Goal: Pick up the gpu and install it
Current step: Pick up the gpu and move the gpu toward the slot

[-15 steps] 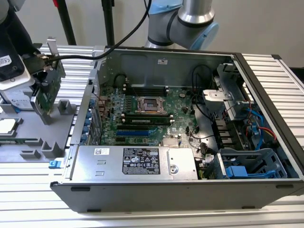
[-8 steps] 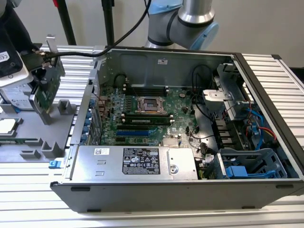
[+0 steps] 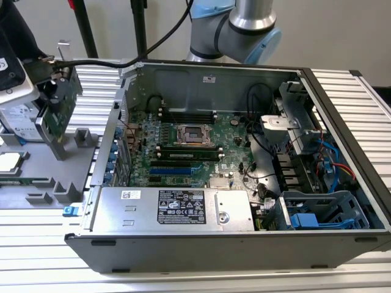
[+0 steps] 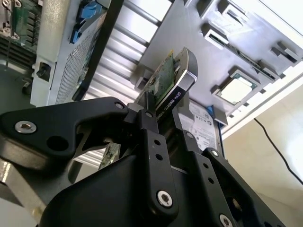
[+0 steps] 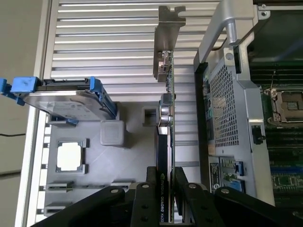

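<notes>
Ribbed metal tabletop (image 3: 348,97) all around, and on it the open computer case (image 3: 201,250), green motherboard (image 3: 183,155) facing up. Over at the exterior view's left, outside the case, the gripper (image 5: 165,176) is pinching the gpu (image 5: 165,118) near its black cooler end, with the fingers (image 5: 152,176) pressed against both faces. The card is on edge, silver bracket at the end away from the gripper, over the grey parts tray (image 5: 128,161). I can't tell whether the bracket end is clear of the tray. In the first wrist view the card runs just beside the case's perforated wall, not inside. On the tray are a hard drive (image 5: 66,97) in blue rails and a square processor chip (image 5: 70,156).
</notes>
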Controlling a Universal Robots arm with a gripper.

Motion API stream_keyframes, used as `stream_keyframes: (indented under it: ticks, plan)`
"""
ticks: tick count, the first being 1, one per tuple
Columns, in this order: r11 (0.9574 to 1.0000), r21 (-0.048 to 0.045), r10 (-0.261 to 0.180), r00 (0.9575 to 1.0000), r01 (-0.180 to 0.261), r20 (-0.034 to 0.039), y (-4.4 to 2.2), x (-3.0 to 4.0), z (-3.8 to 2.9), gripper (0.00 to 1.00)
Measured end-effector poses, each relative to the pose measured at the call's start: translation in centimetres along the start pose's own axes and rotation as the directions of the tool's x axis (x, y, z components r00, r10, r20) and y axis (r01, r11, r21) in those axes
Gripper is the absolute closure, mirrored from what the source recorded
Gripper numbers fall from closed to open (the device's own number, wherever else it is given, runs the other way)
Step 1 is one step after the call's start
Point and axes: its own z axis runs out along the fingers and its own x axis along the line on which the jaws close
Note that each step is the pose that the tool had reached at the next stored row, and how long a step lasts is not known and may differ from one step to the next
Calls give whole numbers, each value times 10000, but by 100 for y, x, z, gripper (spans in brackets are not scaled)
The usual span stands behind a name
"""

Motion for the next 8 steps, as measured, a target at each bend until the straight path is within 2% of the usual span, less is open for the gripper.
stream_keyframes:
  ticks: [8]
  plan:
    - [10000,0,0,10000,0,0,31,0,-110,100]
